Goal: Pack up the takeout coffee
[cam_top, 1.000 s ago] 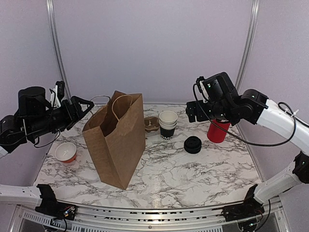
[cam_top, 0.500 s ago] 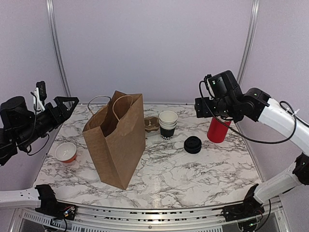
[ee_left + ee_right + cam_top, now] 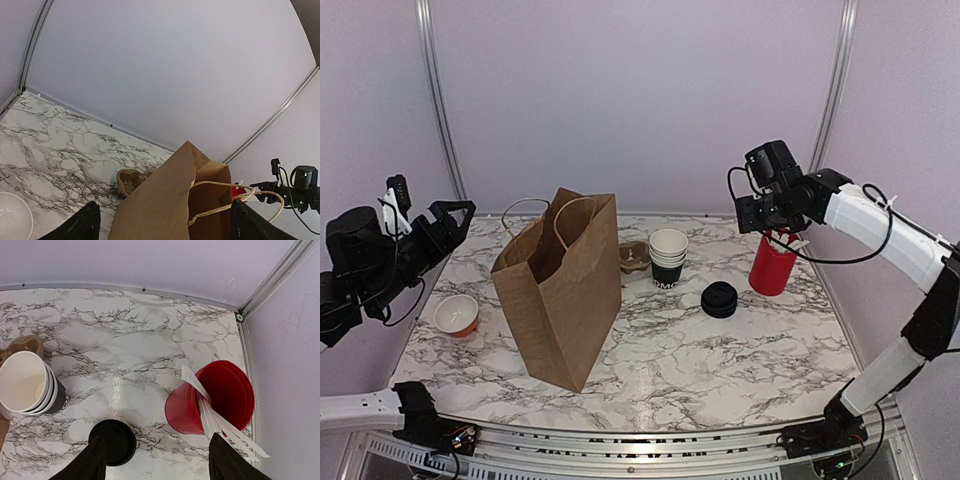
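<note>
Coffee cups: stacked, no lids on, standing on the marble table just right of the brown paper bag.
Right gripper: fingers spread, nothing in them, up over the red cup; cups well off to its left.
Left gripper: wide apart too, empty, raised at far left, with the bag between it and the cups.

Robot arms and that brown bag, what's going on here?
Two robot arms are meant to pack coffee cups into the tall brown paper bag, which stands open on the marble table. Right now neither holds anything. The left pincer hangs open in the air off to one side of the bag. The right pincer hangs open above the red plastic cup of white stirrers. The stack of black paper cups with white insides has no lids on, and the stack of black plastic lids sits nearby.
</note>
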`<state>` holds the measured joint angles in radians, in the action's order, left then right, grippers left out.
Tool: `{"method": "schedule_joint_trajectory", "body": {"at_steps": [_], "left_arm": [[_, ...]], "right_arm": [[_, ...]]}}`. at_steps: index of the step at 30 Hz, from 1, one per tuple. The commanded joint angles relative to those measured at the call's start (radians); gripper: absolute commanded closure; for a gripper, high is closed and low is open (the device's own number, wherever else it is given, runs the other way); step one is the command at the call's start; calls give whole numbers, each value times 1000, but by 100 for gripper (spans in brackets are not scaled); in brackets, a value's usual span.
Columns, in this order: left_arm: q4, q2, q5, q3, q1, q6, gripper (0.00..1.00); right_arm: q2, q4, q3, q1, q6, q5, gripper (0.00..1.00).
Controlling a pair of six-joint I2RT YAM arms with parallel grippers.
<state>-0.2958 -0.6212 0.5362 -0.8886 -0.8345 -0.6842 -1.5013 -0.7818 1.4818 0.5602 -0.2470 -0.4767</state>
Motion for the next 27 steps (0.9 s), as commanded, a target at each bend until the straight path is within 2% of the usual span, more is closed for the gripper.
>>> {"method": "schedule_joint_trajectory", "body": {"at_steps": [1,5,12,20,27], "left_arm": [[28,-28,24,1,-5,-22,9],[29,-38,22,-13,-5,-17,9],[8,-15,40,-30,-3,-6,9],[-5,-7,39,-29,-3,-18,9],[-5,-25,33,-40,-3,-19,9]], "right_arm": [[-78,18,85,-53,76,-4,35],[-175,16,158,-96,116,-11,43],[-294,14,213,-106,143,-92,46],[-337,34,208,-105,150,-196,47],[-335,51,166,-116,144,-228,58]]}}
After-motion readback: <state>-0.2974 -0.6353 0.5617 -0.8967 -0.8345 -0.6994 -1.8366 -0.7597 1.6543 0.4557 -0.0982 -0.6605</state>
